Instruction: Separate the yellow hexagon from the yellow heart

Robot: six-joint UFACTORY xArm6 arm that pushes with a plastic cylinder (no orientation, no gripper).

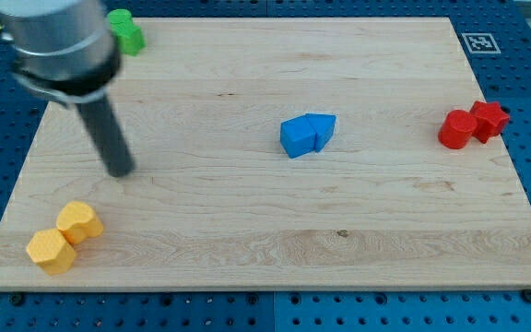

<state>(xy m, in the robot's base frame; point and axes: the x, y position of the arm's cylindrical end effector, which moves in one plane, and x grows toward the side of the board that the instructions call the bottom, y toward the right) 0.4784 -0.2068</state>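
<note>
Below my tip (121, 171): yellow hexagon (51, 251), yellow heart (79, 221)

No readable text; fiducial tag (477, 41) (black-white pattern) beside board corner (445, 23).

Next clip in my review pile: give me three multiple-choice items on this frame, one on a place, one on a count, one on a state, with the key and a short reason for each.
1. Where do the two yellow blocks lie?
A. the view's bottom left
B. the view's top right
C. the centre

2. How many blue blocks show?
A. none
B. two
C. five

3. How does my tip stand to the yellow blocks?
A. pressed on the hexagon
B. wedged between the two
C. apart from both, above them in the view

Key:
1 A: the yellow hexagon and the yellow heart sit touching by the board's bottom-left corner.
2 B: one blue block and a second blue block touch near the centre.
3 C: my tip moves over bare wood, clear of both.
</note>
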